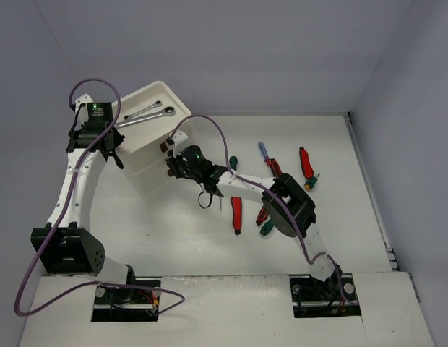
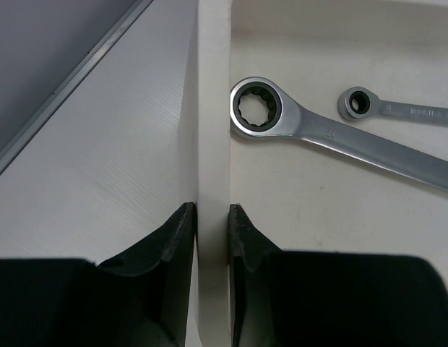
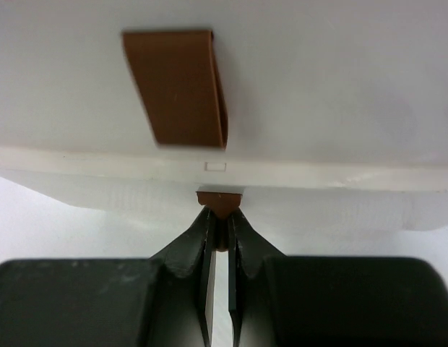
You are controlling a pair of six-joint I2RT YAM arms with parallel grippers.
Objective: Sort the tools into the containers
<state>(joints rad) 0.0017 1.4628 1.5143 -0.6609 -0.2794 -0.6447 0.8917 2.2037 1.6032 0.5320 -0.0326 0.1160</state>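
Left tool (image 2: 212, 208): nearly closed, pinching the tray rim (image 2: 213, 108) of the drawer box (image 1: 148, 166), which stands far left on the bench (image 1: 173, 238). 2 ratchet wrenches (image 2: 282, 119) lie in the tray.

Right tool (image 3: 220, 214): clamped tight on the tip of a lower drawer's brown tab (image 3: 220, 199).

Screwdrivers (image 1: 263, 150) and red-handled pieces (image 1: 236, 215) lie on the bench, right of the box.

Risks:
- Only the tab's tip is held, so a pull may slip off.
- An off-axis pull may jam the drawer.
- If the rim pinch slides, the box could tilt and the wrenches shift.

The big wrench (image 2: 339, 137) and the small wrench (image 2: 397, 108) in the tray (image 2: 213, 108) carry stamped marks, too blurred to read.
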